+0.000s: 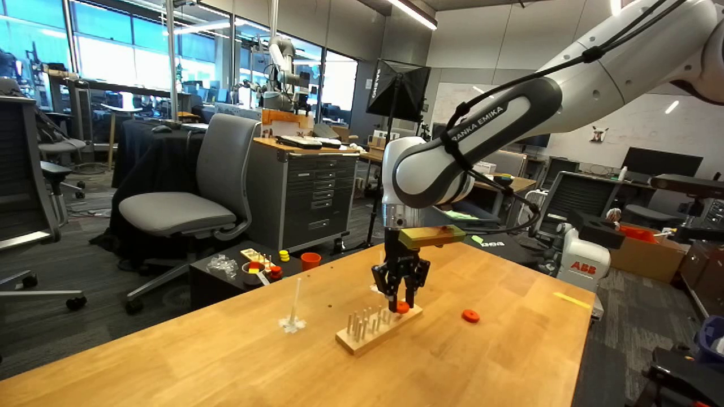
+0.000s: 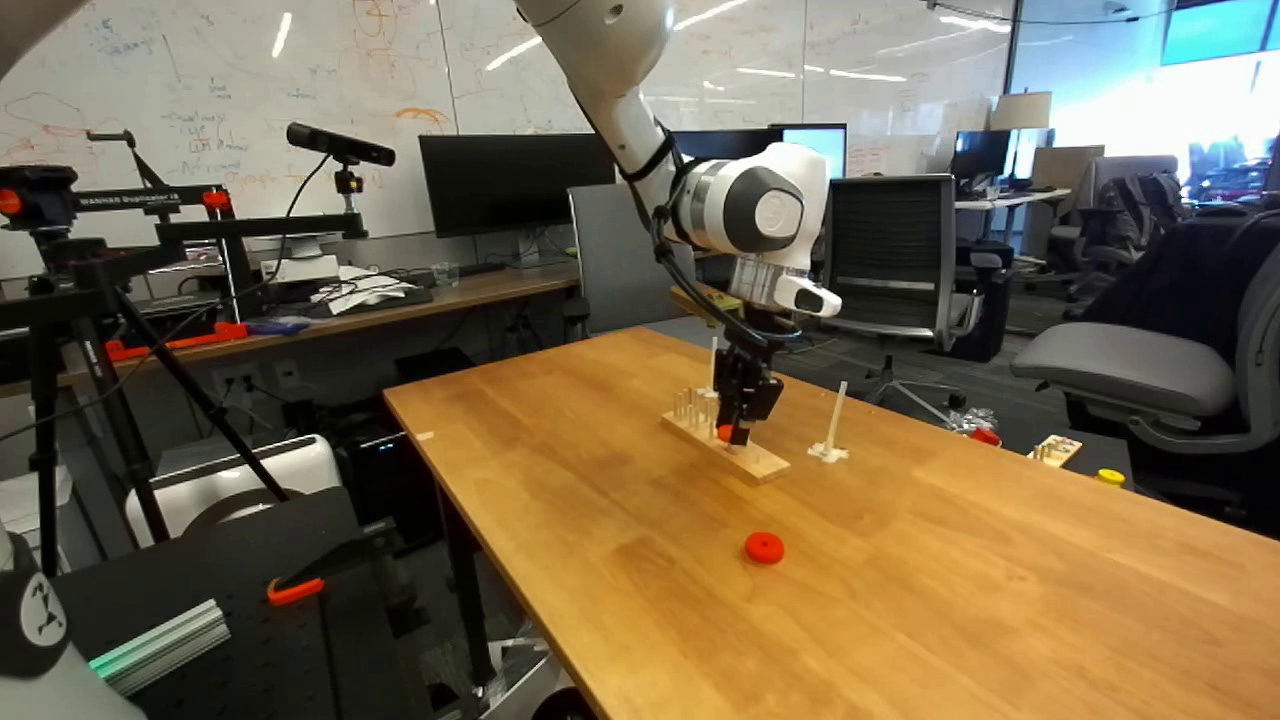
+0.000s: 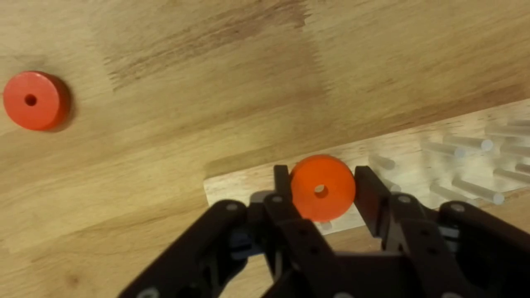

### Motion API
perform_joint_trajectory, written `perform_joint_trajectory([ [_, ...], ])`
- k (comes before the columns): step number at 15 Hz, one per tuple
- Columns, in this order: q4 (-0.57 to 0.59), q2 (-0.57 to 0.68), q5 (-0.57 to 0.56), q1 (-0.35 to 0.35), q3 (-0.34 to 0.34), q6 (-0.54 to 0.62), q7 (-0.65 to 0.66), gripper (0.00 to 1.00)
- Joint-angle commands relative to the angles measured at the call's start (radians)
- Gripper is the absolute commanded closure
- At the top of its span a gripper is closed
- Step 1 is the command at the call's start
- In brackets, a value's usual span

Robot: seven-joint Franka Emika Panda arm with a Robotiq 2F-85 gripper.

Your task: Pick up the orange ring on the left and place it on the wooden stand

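Gripper (image 3: 322,178) pinches the orange ring (image 3: 336,186) over the wooden stand (image 3: 408,169). A second ring (image 3: 43,101) lies on the table (image 2: 640,510).

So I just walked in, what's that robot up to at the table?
A white-and-black robot arm holds a flat, round orange ring in its black end effector, over a pale wooden rectangular stand with upright pegs. I can't tell whether that ring is on a peg. A second orange-red ring lies on the brown wooden table, apart from the stand.
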Motion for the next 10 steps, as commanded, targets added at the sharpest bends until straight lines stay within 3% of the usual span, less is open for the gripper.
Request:
perform_joint_trajectory([
  [1,-0.011,0.001,-0.014,0.011,-0.008,-0.029,0.005,0.82],
  [10,-0.014,0.019,-0.014,0.011,-0.009,-0.056,0.006,0.82],
])
